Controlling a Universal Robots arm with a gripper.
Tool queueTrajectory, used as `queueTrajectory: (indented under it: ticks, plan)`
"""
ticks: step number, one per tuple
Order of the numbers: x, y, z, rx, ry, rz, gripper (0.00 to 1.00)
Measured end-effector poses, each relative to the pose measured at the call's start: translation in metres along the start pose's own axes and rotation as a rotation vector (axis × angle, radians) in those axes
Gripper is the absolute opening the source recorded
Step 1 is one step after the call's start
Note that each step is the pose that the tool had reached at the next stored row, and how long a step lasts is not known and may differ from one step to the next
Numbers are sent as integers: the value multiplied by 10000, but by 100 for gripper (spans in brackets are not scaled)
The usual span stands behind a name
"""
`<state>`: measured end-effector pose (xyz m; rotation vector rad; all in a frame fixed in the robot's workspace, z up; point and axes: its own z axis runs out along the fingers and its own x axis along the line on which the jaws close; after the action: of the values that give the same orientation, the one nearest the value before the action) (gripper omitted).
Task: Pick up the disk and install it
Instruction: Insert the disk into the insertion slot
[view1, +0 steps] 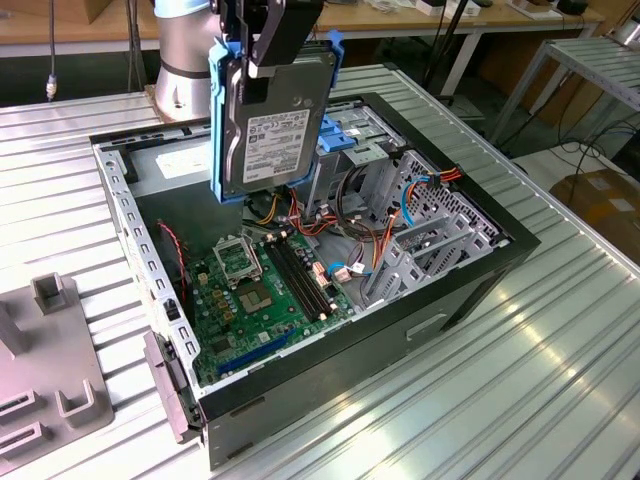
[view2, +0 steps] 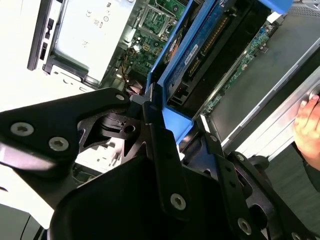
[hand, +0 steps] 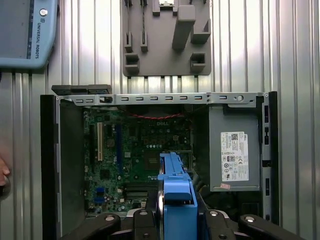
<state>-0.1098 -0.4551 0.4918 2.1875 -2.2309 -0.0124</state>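
Observation:
The disk (view1: 270, 125) hangs upright above the open computer case (view1: 470, 290), its white label facing the exterior view and its blue carrier frame running down both long edges. My gripper (view1: 263, 55) is shut on the disk's upper end. Below it lie the motherboard (view1: 255, 290) and the drive bays (view1: 352, 135) with blue plastic parts. In the second wrist view the black fingers (view2: 156, 135) clamp the blue frame of the disk (view2: 175, 75). In the first wrist view the disk's blue edge (hand: 176, 197) points down at the motherboard (hand: 135, 150).
A grey metal power supply (hand: 235, 155) with a white sticker fills one corner of the case. A metal drive cage (view1: 430, 240) and cable bundles stand on the exterior view's right. A grey fixture plate (view1: 50, 385) lies outside the case. A person's hand (view2: 309, 125) rests at the table's edge.

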Motion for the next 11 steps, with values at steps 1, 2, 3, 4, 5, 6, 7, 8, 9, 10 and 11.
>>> queueTrajectory:
  ticks: [1, 2, 3, 4, 5, 6, 7, 8, 9, 10, 11]
  plan:
    - [13, 0, 0, 0, 1, 0, 37]
    - [28, -1, 0, 0, 1, 0, 37]
    - [35, -1, 0, -1, 1, 0, 37]
    - [43, -1, 0, -1, 0, 0, 37]
    - [57, -1, 0, 0, 1, 0, 37]
    - [69, -2, 0, 0, 0, -1, 37]
    - [76, -2, 0, 0, 1, 0, 37]
    - [86, -2, 0, 0, 1, 0, 37]
    - [92, -2, 0, 0, 1, 0, 37]
    - [99, -2, 0, -1, 1, 0, 37]
    - [103, -2, 0, -1, 1, 1, 37]
